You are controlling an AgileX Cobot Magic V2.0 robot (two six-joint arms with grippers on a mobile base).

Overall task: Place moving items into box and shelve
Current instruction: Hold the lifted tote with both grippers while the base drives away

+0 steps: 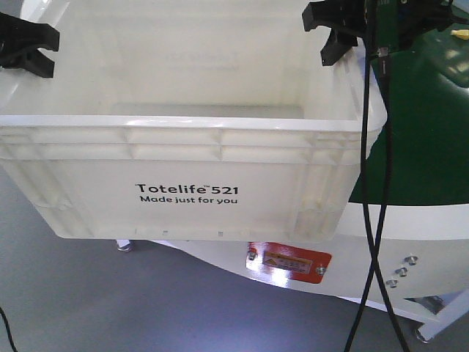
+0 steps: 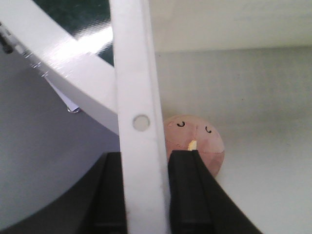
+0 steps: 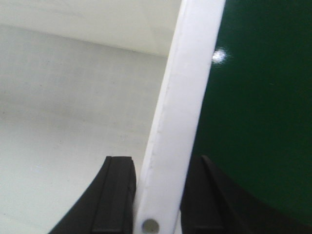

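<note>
1. The left gripper pinches the left rim of the white Totelife tote, one finger each side of the wall.
2. The right gripper clamps the opposite rim likewise.
3. A pinkish toy bun lies on the tote's floor, beside the left gripper's inner finger.

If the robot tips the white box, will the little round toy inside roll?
Probably: the toy looks round and lies loose on the smooth floor of the box. A wall would likely stop it. It looks small, so probably light.
</note>
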